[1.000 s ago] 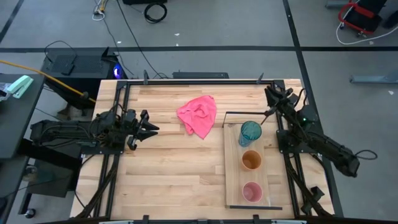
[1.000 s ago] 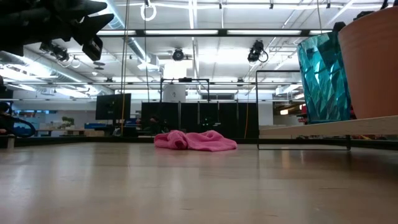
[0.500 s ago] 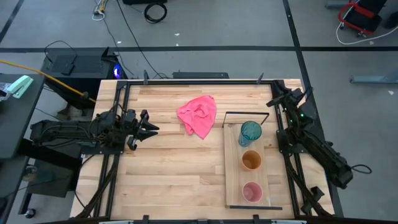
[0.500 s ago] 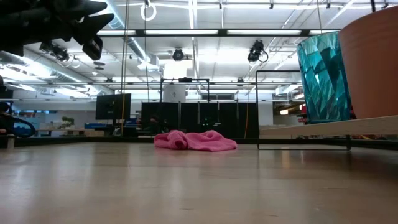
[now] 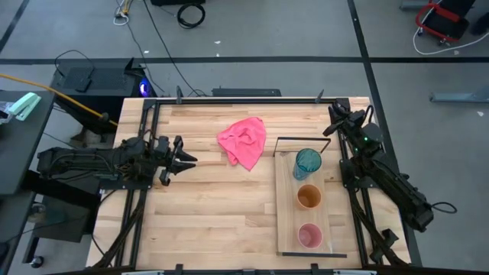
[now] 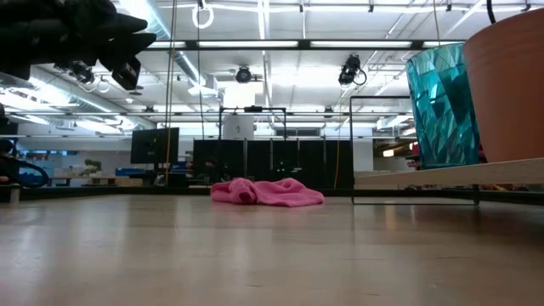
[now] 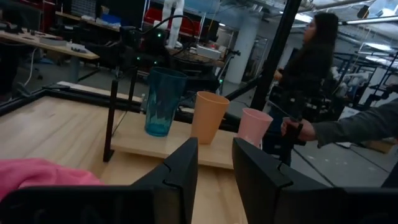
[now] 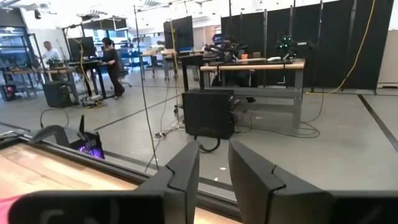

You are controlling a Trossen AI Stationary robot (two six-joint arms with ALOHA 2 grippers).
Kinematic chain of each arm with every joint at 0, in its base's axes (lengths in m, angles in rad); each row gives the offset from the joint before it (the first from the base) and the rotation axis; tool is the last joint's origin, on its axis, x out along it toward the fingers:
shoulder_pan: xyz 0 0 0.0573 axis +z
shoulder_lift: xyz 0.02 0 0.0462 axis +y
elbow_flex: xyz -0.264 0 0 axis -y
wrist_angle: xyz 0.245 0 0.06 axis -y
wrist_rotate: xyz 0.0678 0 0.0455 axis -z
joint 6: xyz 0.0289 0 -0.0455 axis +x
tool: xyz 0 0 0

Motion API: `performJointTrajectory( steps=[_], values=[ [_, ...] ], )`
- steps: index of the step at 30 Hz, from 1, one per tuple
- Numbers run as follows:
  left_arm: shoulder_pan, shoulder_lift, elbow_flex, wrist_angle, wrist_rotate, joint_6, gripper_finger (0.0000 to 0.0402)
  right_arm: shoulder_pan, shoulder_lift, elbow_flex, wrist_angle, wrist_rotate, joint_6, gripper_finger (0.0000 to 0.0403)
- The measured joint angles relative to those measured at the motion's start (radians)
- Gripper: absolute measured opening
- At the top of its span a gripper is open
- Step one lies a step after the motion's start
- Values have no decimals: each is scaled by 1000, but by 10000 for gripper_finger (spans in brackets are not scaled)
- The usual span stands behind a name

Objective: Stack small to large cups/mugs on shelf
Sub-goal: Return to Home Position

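Three cups stand upright in a row on the light-wood shelf (image 5: 286, 206) at the table's right: teal-blue (image 5: 308, 162) farthest, orange-brown (image 5: 309, 197) in the middle, pink (image 5: 309, 235) nearest. They also show in the left wrist view as the teal cup (image 7: 163, 102), the orange cup (image 7: 208, 117) and the pink cup (image 7: 255, 126). The shelf's black wire frame (image 5: 302, 140) is at its far end. My left gripper (image 5: 189, 159) is part open and empty above the table's left side. My right gripper (image 5: 331, 113) is part open and empty at the far right corner.
A crumpled pink cloth (image 5: 244, 141) lies on the tabletop far of centre, left of the shelf's far end. Bare planks lie between my left gripper and the shelf. People stand in the room beyond the table, one in the left wrist view (image 7: 305, 68).
My right arm has swung back toward the table's right edge, and its gripper stays near the far right corner. The cups and the cloth have kept still.
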Motion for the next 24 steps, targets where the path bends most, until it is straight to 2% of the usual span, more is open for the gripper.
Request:
performJointTrajectory(
  steps=[5, 11, 13, 24],
  values=[
    [0, 0, 0, -16, -4, 30, 107, 0, 0, 0, -4, 0, -9, 94],
    [0, 0, 0, -57, -109, 42, 107, 0, 0, 0, -7, 0, -29, 94],
    [0, -5, 0, -55, -114, 33, 107, 0, 0, 0, -7, 0, -24, 94],
    [26, -190, -1, -106, -113, 48, 107, 0, 0, 0, -7, 0, -14, 94]
  ],
)
